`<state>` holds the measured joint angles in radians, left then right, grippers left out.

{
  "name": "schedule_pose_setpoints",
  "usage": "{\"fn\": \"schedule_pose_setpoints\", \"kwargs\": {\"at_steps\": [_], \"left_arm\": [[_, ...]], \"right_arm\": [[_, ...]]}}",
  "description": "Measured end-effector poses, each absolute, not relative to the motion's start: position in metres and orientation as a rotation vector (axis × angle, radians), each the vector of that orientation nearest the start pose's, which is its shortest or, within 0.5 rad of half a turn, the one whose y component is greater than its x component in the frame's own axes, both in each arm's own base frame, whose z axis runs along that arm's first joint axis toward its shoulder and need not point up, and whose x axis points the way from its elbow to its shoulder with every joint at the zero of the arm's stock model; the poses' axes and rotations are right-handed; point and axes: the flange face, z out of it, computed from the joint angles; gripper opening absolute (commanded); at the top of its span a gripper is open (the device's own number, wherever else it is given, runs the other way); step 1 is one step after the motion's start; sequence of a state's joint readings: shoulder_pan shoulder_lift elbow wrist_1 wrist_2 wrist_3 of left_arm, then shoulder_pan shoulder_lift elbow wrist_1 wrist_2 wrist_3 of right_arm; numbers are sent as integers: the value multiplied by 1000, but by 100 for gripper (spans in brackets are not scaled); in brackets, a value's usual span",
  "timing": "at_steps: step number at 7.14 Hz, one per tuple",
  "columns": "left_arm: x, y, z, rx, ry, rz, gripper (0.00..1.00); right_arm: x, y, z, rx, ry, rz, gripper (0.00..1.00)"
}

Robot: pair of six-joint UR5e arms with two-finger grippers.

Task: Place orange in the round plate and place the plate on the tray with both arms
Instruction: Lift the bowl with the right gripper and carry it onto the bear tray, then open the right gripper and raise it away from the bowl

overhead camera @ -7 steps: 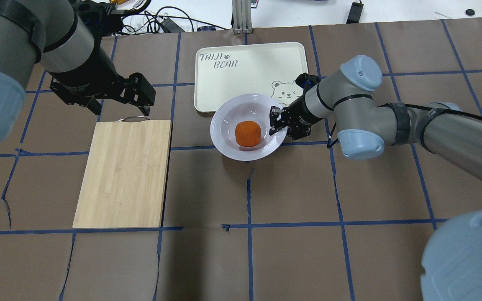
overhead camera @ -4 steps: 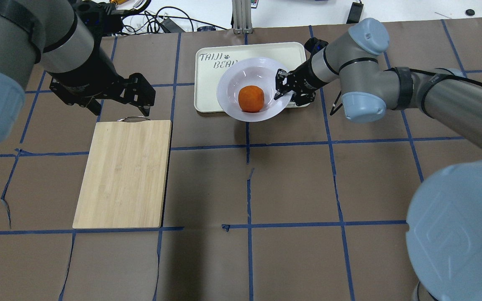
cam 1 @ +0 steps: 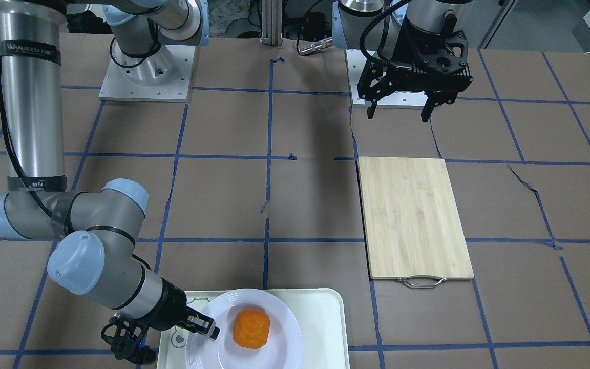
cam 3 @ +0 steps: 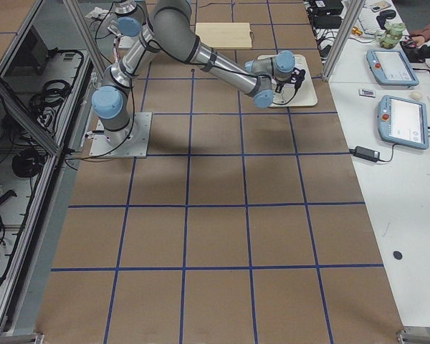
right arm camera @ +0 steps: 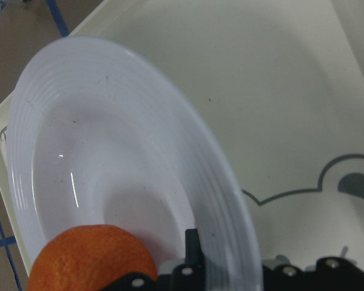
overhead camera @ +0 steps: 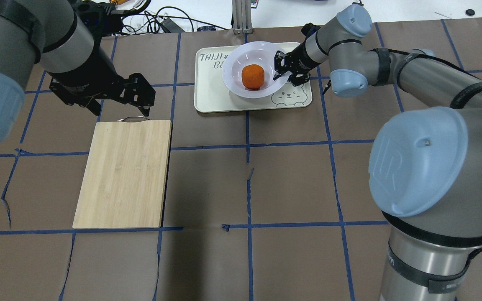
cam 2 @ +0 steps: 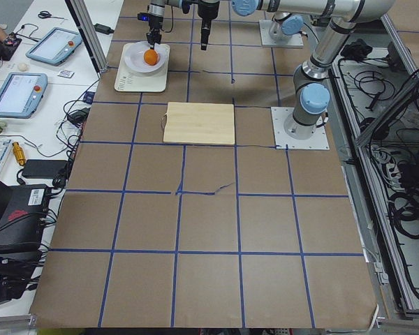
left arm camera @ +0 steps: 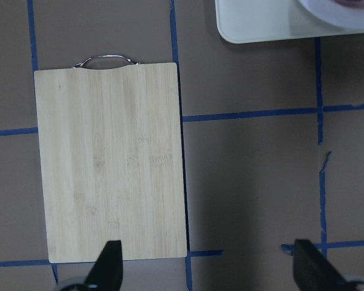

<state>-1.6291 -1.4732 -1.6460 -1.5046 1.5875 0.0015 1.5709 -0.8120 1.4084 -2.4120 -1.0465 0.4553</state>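
Observation:
The orange [overhead camera: 252,76] lies in the sunken centre of the white round plate [overhead camera: 234,69]. My right gripper [overhead camera: 280,71] is shut on the plate's right rim and holds it over the cream tray [overhead camera: 211,94], slightly tilted; I cannot tell whether it touches the tray. The front-facing view shows the orange [cam 1: 250,328], the plate [cam 1: 279,318], the tray [cam 1: 328,328] and the right gripper [cam 1: 208,329] at the bottom edge. In the right wrist view, the plate's rim [right arm camera: 188,157] sits above the tray's bear face [right arm camera: 346,182]. My left gripper [overhead camera: 138,95] hangs open and holds nothing.
A bamboo cutting board [overhead camera: 124,173] with a metal handle [overhead camera: 133,119] lies left of the tray, below the left gripper. Blue tape lines cross the brown table. Cables and devices lie beyond the far edge [overhead camera: 161,21].
My right arm has carried the plate with the orange from the table in front of the tray to a spot over the tray. The left arm has not moved.

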Motion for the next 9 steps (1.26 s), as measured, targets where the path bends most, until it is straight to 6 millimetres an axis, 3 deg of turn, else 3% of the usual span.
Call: {"fn": "schedule_pose_setpoints", "kwargs": {"at_steps": [2,4,6,8,9], "left_arm": [[-158,-450,504,92,3122,-140,100],[-158,-450,504,92,3122,-140,100],[-158,-450,504,92,3123,-141,100],[-158,-450,505,92,3124,-144,100],[-158,-450,505,92,3124,-144,100]], "right_arm": [[180,-742,189,511,2538,-165,100],[159,-747,195,565,2579,-209,100],[118,-754,225,594,2587,-280,100],[98,-734,279,548,2708,-233,100],[99,-708,318,499,2791,-138,100]]}}
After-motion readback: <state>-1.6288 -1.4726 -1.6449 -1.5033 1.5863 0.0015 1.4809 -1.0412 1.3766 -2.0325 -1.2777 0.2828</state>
